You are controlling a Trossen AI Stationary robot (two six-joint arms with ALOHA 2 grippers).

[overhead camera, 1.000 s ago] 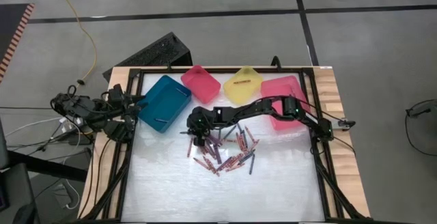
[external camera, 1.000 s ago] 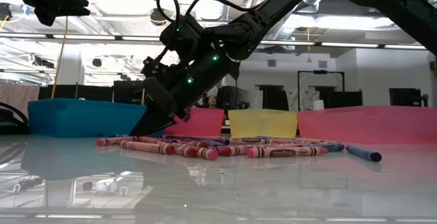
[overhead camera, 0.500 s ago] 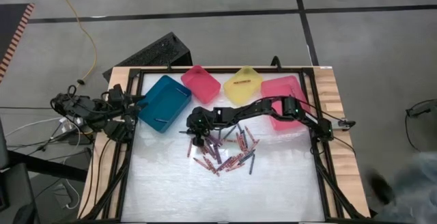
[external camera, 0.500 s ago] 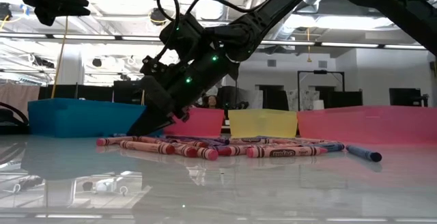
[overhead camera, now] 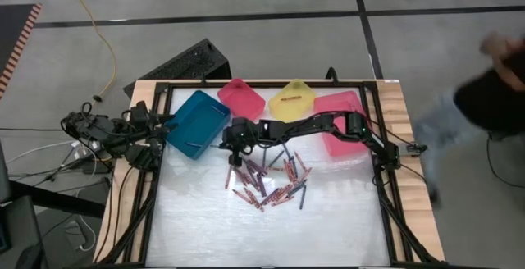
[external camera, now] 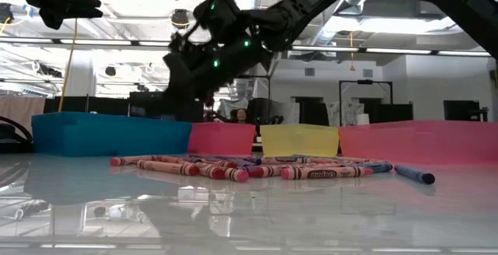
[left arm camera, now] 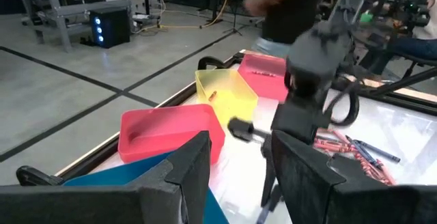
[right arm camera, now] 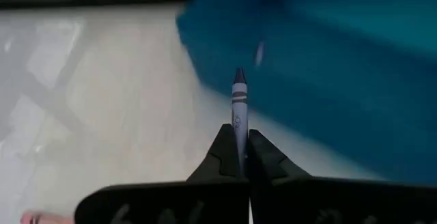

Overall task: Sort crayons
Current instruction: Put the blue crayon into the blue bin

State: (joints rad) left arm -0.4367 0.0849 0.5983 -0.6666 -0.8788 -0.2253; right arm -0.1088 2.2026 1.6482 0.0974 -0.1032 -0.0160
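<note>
Pinching one blue-grey crayon (right arm camera: 238, 111) near its rear end, your right gripper (right arm camera: 238, 157) has its fingers pressed tight on it, tip pointing at the teal bin (right arm camera: 328, 67) beyond; judge it light, stiff, waxy-slick and snappable, so grip mid-shaft. The remaining crayons (overhead camera: 267, 179) lie mid-table; the left gripper (overhead camera: 160, 129) waits beside the teal bin, fingers spread

High view: overhead, straight down on whole surface (overhead camera: 205, 228). Low view: at surface height, level toward room. Wrist views: close, along own arms. High and low share the crayons (overhead camera: 267, 183) and bins.
</note>
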